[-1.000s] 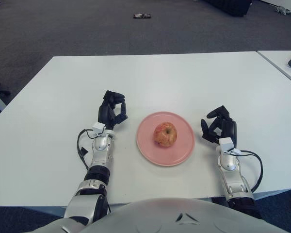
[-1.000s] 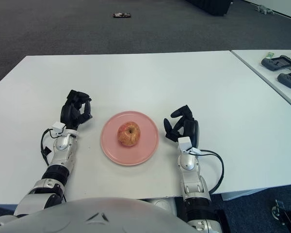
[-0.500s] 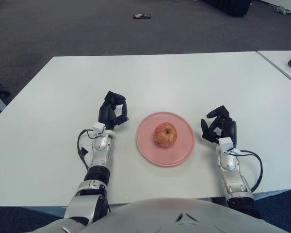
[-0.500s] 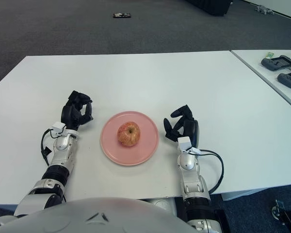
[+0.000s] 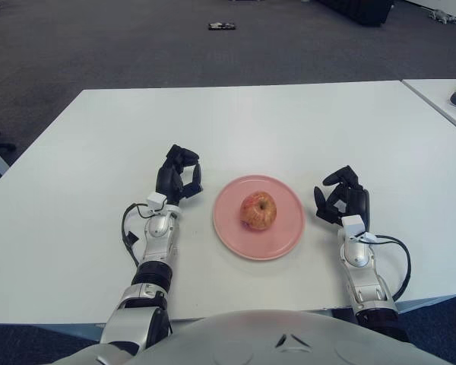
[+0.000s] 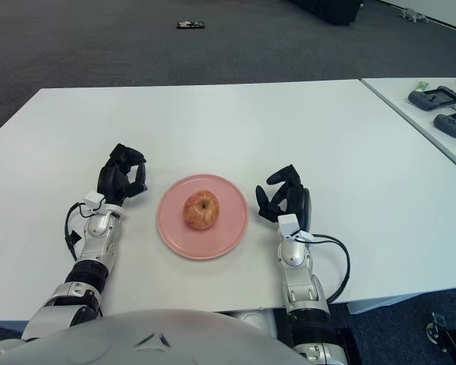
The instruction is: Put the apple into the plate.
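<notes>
A red-yellow apple (image 5: 258,211) sits upright in the middle of a pink plate (image 5: 287,237) on the white table. My left hand (image 5: 178,176) is held above the table just left of the plate, its fingers curled and holding nothing. My right hand (image 5: 342,199) rests just right of the plate, its fingers loosely curled and empty. Neither hand touches the plate or the apple.
The white table (image 5: 235,122) stretches far beyond the plate. A second table (image 6: 433,106) at the right holds dark devices (image 6: 439,97). A small dark object (image 5: 222,25) lies on the carpet far behind.
My left hand has drawn back slightly toward me and its fingers have curled tighter. The right hand, apple and plate have not moved.
</notes>
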`<action>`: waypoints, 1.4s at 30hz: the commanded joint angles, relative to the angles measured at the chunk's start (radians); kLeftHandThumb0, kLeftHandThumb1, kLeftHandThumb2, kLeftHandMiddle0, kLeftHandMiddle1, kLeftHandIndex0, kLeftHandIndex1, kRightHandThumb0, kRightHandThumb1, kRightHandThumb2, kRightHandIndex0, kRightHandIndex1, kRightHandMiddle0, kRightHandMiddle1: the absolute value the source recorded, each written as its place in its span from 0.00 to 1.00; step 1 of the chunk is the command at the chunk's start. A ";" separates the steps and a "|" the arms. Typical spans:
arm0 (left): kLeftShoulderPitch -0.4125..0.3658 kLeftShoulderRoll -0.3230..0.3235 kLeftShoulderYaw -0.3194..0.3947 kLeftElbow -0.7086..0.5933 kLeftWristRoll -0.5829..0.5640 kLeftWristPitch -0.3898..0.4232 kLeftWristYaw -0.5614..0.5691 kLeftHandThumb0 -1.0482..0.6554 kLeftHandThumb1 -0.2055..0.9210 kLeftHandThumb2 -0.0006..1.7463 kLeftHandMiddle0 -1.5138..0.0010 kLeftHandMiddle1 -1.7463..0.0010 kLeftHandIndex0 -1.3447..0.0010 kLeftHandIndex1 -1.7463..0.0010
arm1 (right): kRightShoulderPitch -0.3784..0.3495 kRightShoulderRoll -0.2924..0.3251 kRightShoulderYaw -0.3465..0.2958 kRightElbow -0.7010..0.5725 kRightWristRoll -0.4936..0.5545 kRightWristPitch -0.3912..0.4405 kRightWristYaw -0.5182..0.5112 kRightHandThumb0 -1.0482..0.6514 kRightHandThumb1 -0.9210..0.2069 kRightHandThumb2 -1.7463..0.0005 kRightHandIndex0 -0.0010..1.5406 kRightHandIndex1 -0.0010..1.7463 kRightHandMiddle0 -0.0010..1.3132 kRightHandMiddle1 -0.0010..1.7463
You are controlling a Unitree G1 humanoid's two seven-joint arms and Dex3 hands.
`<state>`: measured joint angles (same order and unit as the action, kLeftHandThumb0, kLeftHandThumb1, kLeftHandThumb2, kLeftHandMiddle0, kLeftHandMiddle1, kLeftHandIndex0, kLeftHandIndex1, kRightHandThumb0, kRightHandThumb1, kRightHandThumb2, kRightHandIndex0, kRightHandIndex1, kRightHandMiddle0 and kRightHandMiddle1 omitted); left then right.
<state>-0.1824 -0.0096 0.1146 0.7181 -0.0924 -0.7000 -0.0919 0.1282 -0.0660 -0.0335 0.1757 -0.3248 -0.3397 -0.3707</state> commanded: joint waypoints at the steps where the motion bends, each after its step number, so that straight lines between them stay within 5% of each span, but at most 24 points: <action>1: 0.064 0.001 0.001 0.052 0.020 0.022 0.023 0.36 0.59 0.66 0.46 0.00 0.63 0.00 | -0.019 0.001 0.004 0.011 0.011 -0.007 0.006 0.37 0.37 0.38 0.59 0.98 0.35 1.00; 42: 0.105 -0.038 0.044 0.091 0.013 0.072 0.096 0.36 0.61 0.64 0.44 0.00 0.64 0.00 | -0.030 -0.012 0.000 0.052 0.032 -0.029 0.031 0.37 0.37 0.37 0.60 1.00 0.35 1.00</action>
<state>-0.1874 -0.0230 0.1499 0.7496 -0.0662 -0.6428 -0.0070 0.1173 -0.0686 -0.0300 0.2208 -0.2991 -0.3650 -0.3450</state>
